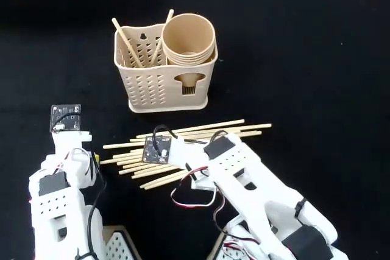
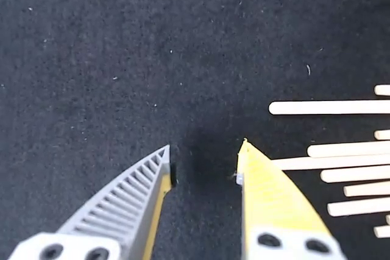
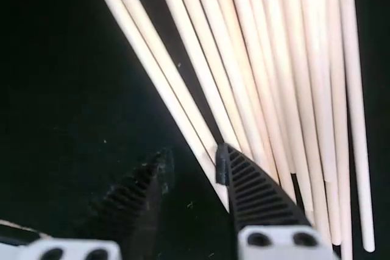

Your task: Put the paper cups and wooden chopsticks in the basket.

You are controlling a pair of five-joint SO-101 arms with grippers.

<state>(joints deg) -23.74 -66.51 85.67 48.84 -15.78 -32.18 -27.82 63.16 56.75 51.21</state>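
Note:
A beige perforated basket [image 1: 161, 89] stands at the back middle of the black table. Stacked paper cups [image 1: 189, 38] sit in its right compartment, and two wooden chopsticks [image 1: 128, 44] lean in its left one. A pile of loose chopsticks [image 1: 201, 133] lies in front of the basket. My right arm [image 1: 237, 168] stretches over the pile. My right gripper [image 3: 193, 156] is open low over the chopsticks [image 3: 244, 77], one black finger [image 3: 256, 193] overlapping them, nothing gripped. My left gripper [image 2: 207, 150] is open over bare cloth just beside the left ends of the chopsticks [image 2: 329, 107].
The left arm [image 1: 58, 193] stands at the front left, with its wrist board [image 1: 64, 118] raised. Loose red and white cables [image 1: 192, 196] hang under the right arm. Black cloth [image 1: 317, 77] covers the table on all sides.

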